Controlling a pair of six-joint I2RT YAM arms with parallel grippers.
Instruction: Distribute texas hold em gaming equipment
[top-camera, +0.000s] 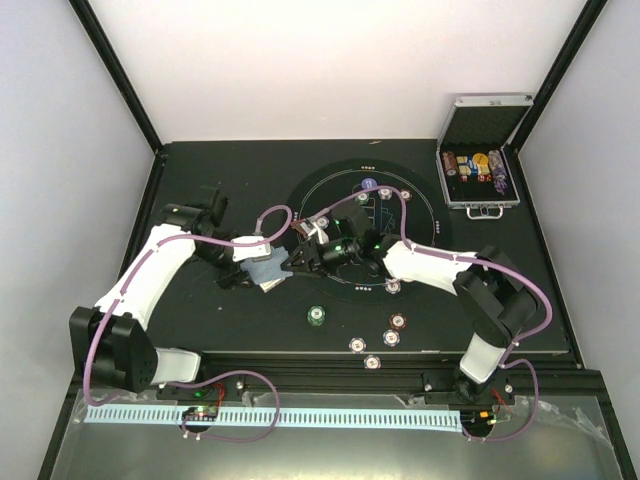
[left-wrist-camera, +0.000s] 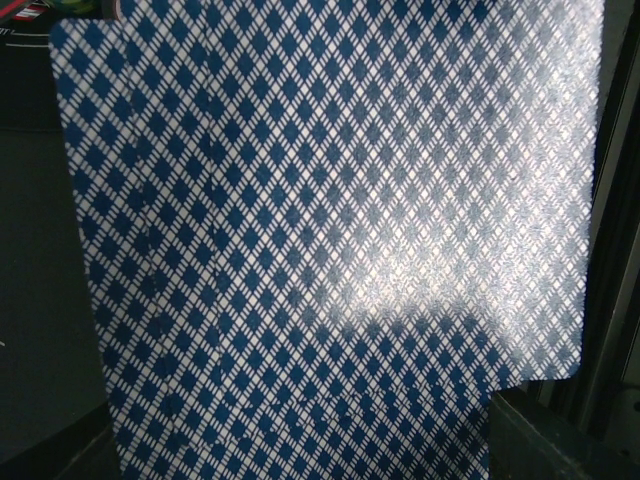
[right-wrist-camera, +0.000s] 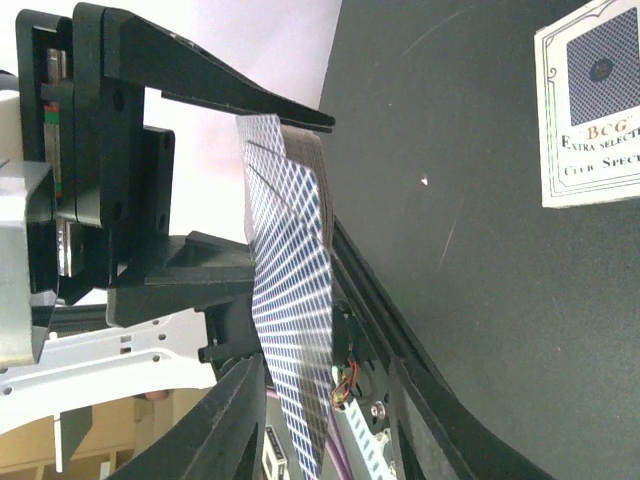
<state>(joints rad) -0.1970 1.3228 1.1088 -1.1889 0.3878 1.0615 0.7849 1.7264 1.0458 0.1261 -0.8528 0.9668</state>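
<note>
A: Nearest the lens are the playing cards (left-wrist-camera: 330, 250), so close in the left wrist view that their backs fill it; a blue-and-white diamond lattice, glossy enough to throw a pale glare across the middle; thin, flat, round-cornered, with several overlapping edges showing on the left.

B: And who has them?

A: The left gripper (top-camera: 252, 272) is clamped on the fan and holds it up off the black table (top-camera: 220, 170), just left of centre; I'd judge that is so the other arm can peel off one card at a time.

B: The right gripper (top-camera: 297, 262)?

A: It meets the fan from the right; in its own view its dark, wedge-shaped fingers stand apart on either side of the fan's lower end, one tip touching the cards; whether it pinches a card or merely brackets them I cannot tell.

B: The rest of the kit?

A: A green chip (top-camera: 317, 315) lies towards the near edge; red-brown chips (top-camera: 398, 321) and purple-white chips (top-camera: 357, 344) lie to its right, and more sit around the printed ring (top-camera: 300, 195); small flat discs, spread apart as if for separate seats; the silver case (top-camera: 485, 101) stands open at the far right corner, hard and shiny against the matte surface; a white printed card box (right-wrist-camera: 590, 100) lies flat on the table.
</note>
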